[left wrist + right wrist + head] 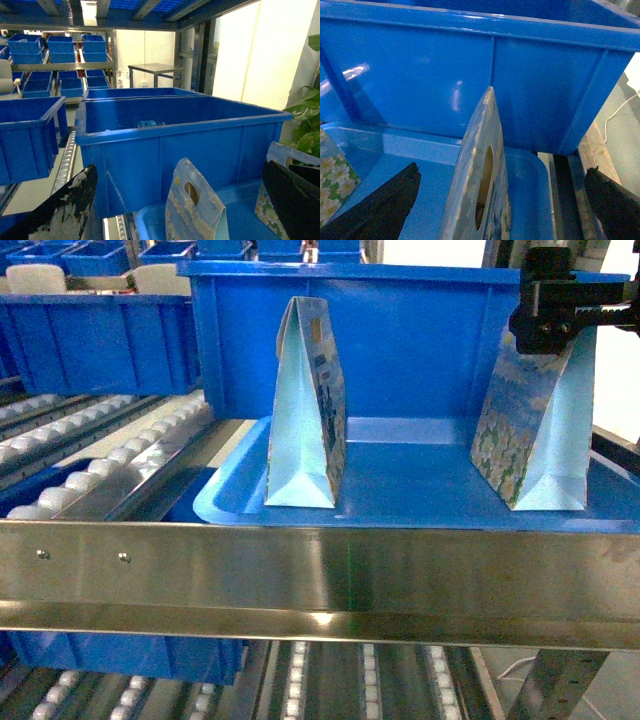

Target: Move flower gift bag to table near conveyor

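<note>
1. The flower gift bag [535, 435] is a tall paper bag printed with pale blossoms on blue-green. It stands upright near the right edge of a shallow blue plastic tray [420, 495] on the conveyor [100, 455], a steel-framed rack of white roller lanes. The counter it is bound for cannot be made out in any view.
2. The key relation is that the bag sits directly under the right gripper [560, 315]. Its tall axis is vertical, and its pinched top seam runs away from the robot. In the right wrist view the seam and its cut-out handle rise between the two black fingers [385, 210].
3. The right gripper is spread wide and grasps nothing — neither finger touches the paper. As I judge it, closing would pinch the bag across its broad faces.
4. The right arm is clearly the nearer one, reaching in high from the right above the tray.
5. The left gripper [180, 200] is also spread and empty. It looks toward a second, light-blue paper bag [305, 410] further left on the tray, before a large blue plastic bin [400, 340].
</note>
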{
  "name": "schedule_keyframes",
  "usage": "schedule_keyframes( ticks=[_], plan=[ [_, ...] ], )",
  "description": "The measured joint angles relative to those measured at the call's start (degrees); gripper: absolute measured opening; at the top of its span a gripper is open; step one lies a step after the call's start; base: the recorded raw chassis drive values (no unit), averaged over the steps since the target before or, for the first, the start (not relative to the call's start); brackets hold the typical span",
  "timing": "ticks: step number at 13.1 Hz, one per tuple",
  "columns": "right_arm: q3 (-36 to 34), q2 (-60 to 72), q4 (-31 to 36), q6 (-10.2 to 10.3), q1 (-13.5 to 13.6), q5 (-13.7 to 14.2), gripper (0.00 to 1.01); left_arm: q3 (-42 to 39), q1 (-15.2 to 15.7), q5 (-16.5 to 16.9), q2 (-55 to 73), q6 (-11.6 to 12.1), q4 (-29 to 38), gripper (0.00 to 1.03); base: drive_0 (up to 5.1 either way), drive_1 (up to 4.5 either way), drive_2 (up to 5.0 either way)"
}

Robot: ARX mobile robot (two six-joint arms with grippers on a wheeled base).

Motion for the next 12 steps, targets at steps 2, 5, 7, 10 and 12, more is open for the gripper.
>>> schedule_keyframes(
  ticks=[2,5,7,10,12],
  plan=[
    [-0.04,0.26,0.15,0.44,0.22,-0.92,0.81,0.00,0.00,0.00,0.00,0.00,0.00,0.98,0.0,0.00,0.0],
    [-0.44,0.26,0.90,1.07,0.55,-1.20,0.42,0.00,0.00,0.00,0.00,0.00,-0.02,0.98,0.0,0.00,0.0],
    [-0.59,0.26,0.92,1.29,0.55,-1.40,0.18,0.00,0.00,0.00,0.00,0.00,0.00,0.98,0.0,0.00,0.0],
    [-2.08,0.00,2.97,1.38,0.70,-1.64,0.02,0.00,0.00,0.00,0.00,0.00,0.00,0.98,0.0,0.00,0.0],
    [-4.28,-1.66,4.90,1.18,0.94,-1.31,0.02,0.00,0.00,0.00,0.00,0.00,0.00,0.98,0.0,0.00,0.0]
  ],
)
